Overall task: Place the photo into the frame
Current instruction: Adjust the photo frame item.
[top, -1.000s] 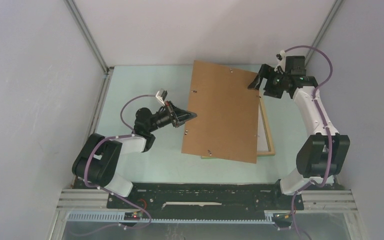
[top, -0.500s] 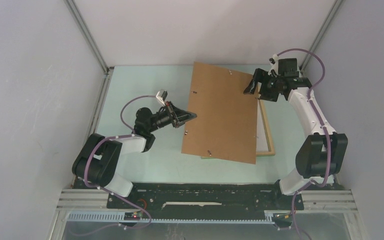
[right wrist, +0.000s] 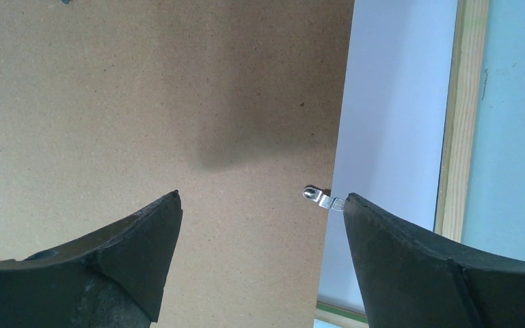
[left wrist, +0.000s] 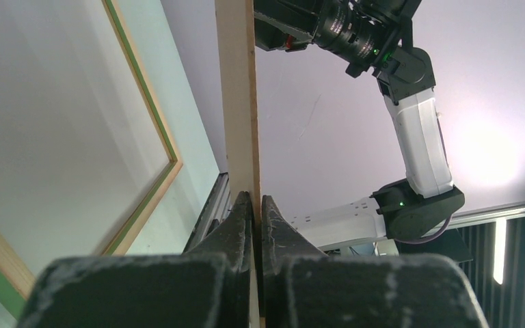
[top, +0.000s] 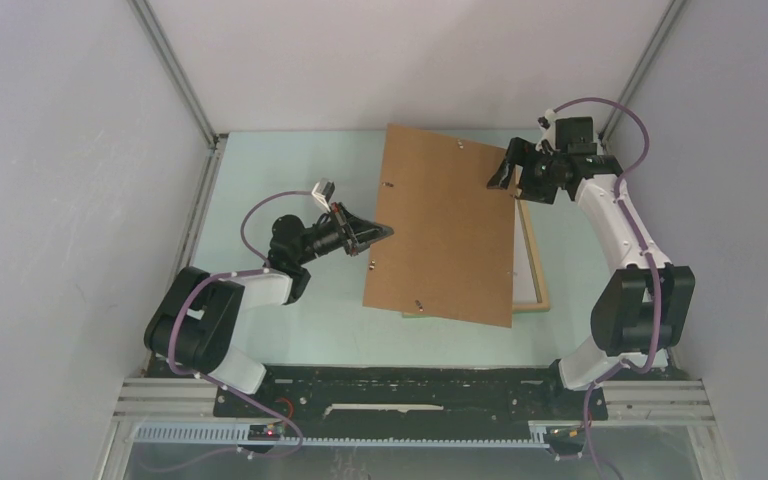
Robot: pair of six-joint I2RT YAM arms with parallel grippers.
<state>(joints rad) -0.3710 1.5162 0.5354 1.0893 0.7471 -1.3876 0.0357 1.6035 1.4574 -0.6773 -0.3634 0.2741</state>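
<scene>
The brown backing board (top: 450,220) is tilted up over the frame (top: 532,306), which lies flat on the table. My left gripper (top: 388,231) is shut on the board's left edge; the left wrist view shows that edge (left wrist: 239,102) end-on between the closed fingertips (left wrist: 256,198). Inside the frame lies a white sheet (top: 525,265), the photo's plain back as far as I can tell. My right gripper (top: 512,178) hangs open above the board's far right corner. The right wrist view has the board (right wrist: 157,102), the white sheet (right wrist: 396,102) and the wooden frame rail (right wrist: 461,116) below the gripper (right wrist: 260,198).
A small metal tab (right wrist: 321,198) sticks out from the board's edge by my right finger. More tabs dot the board's rim. The enclosure walls stand close on both sides. The frame's green and wood edge (left wrist: 152,102) shows beside the left gripper.
My right gripper has shifted a little left, over the board's far right corner. The left gripper and the board have stayed put.
</scene>
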